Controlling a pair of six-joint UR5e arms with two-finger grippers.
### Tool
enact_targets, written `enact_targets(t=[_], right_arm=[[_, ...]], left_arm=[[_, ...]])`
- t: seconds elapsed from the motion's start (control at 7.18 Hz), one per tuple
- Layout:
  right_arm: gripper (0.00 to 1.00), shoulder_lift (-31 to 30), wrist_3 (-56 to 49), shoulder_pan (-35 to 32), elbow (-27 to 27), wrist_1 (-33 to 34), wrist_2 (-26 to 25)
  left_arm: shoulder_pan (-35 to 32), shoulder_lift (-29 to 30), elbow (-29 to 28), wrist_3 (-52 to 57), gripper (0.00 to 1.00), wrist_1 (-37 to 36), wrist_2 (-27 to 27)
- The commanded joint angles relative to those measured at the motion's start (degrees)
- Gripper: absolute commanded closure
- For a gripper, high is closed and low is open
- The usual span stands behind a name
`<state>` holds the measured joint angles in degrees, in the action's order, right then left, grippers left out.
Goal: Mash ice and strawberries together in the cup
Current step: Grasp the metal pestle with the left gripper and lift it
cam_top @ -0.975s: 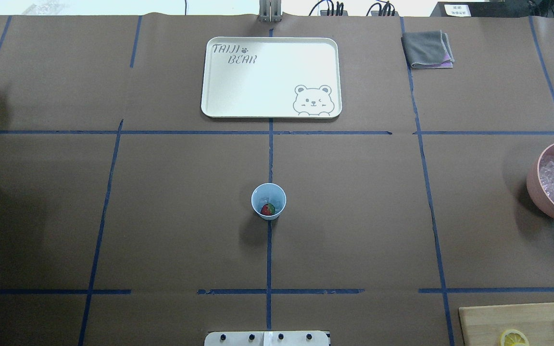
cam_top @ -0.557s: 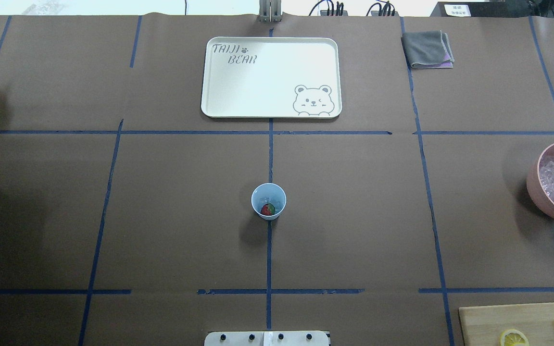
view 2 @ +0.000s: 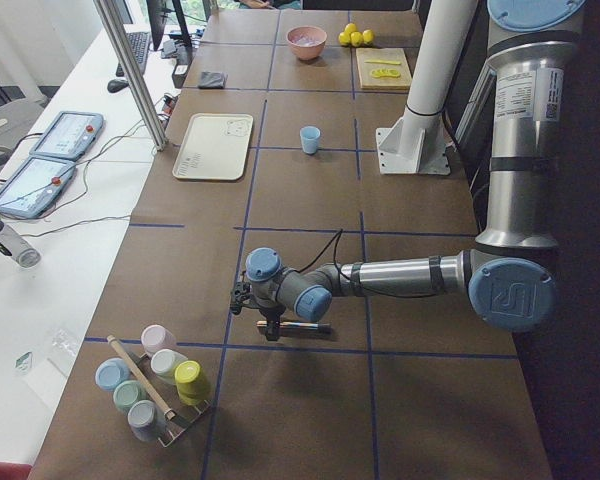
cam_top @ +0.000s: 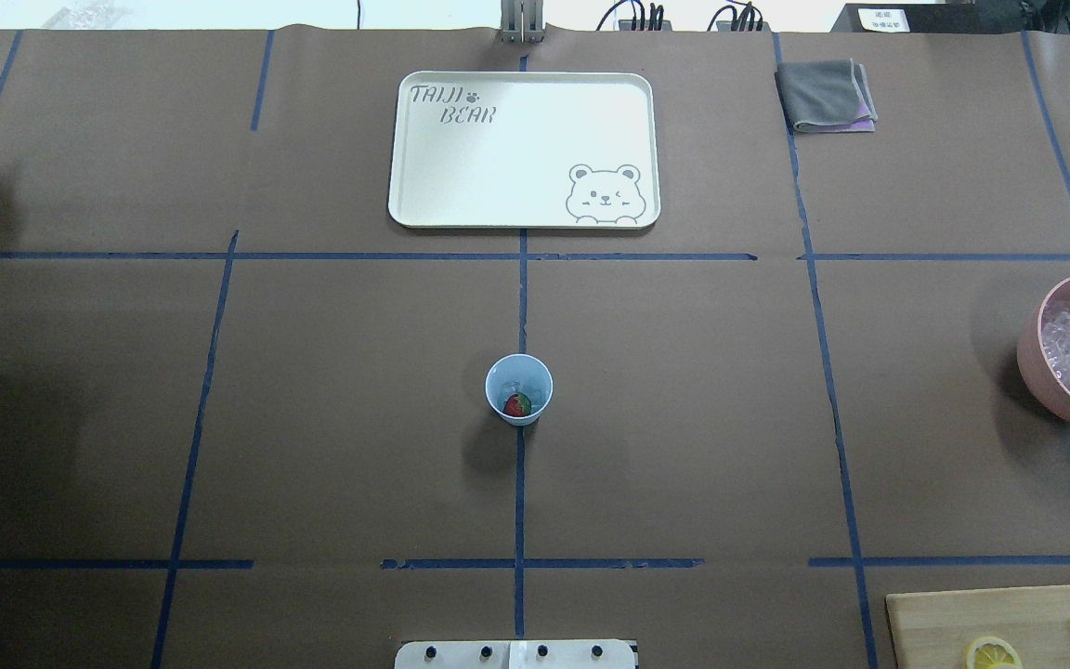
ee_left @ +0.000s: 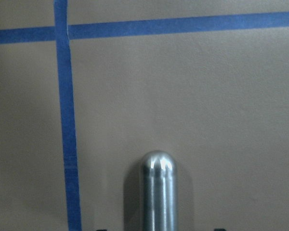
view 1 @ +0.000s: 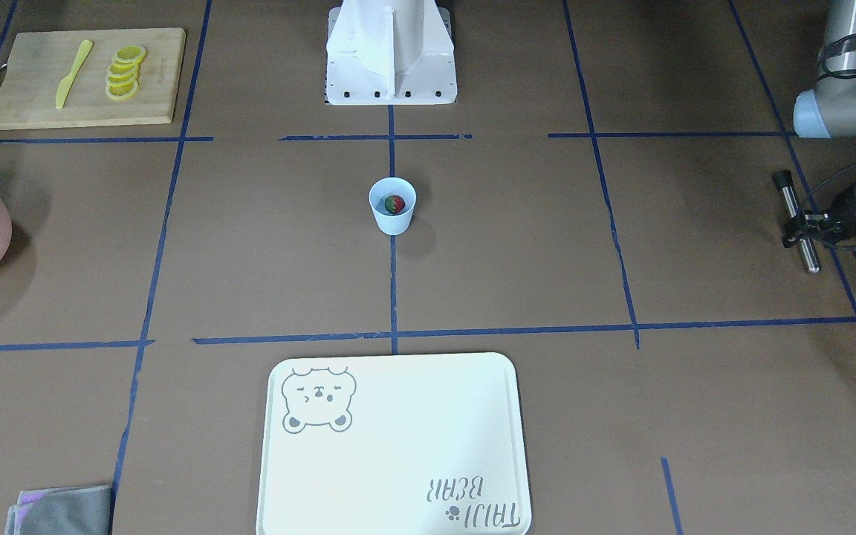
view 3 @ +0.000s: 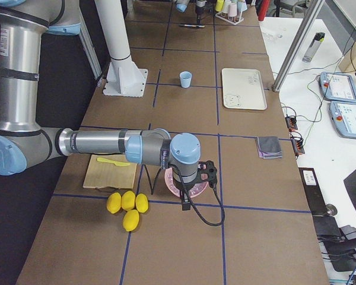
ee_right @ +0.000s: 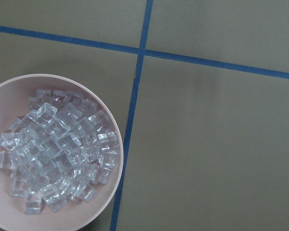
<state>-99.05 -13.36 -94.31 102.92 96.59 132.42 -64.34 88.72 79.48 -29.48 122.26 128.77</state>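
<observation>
The pale-blue cup (cam_top: pixel 518 388) stands upright at the table's middle, also in the front view (view 1: pixel 392 206). One red strawberry (cam_top: pixel 516 405) lies in it. The ice (ee_right: pixel 58 154) is heaped in a pink bowl (cam_top: pixel 1032 362) at the right edge. My left gripper (view 1: pixel 802 221) is far out to the left, still open around a metal rod (view 1: pixel 799 223), not yet holding it; the rod's rounded end shows in the left wrist view (ee_left: pixel 158 192). My right gripper (view 3: pixel 190 190) hangs over the pink bowl; it is open.
A white bear tray (cam_top: pixel 524 149) lies beyond the cup. A grey cloth (cam_top: pixel 825 95) is at the far right. A cutting board (view 1: pixel 86 74) with lemon slices and a yellow knife, whole lemons (view 3: pixel 127 205), and a rack of cups (view 2: pixel 155 385) sit at the table's ends.
The black part of the left arm at the view's left edge has shifted very slightly. The cup, bowl and tray have not moved.
</observation>
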Motion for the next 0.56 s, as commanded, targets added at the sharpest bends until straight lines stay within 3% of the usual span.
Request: enact_targets(t=[0.0, 0.14, 0.42], right_arm=[[0.01, 0.0, 0.0, 0.0, 0.0, 0.0, -0.1], [0.01, 0.0, 0.0, 0.0, 0.0, 0.0, -0.1], [0.01, 0.0, 0.0, 0.0, 0.1, 0.0, 0.0]], left_arm=[[0.0, 0.1, 0.1, 0.1, 0.68, 0.0, 0.1], [0.0, 0.1, 0.1, 0.2, 0.87, 0.2, 0.1], [-0.2, 0.1, 1.4, 0.1, 0.99, 1.6, 0.0]])
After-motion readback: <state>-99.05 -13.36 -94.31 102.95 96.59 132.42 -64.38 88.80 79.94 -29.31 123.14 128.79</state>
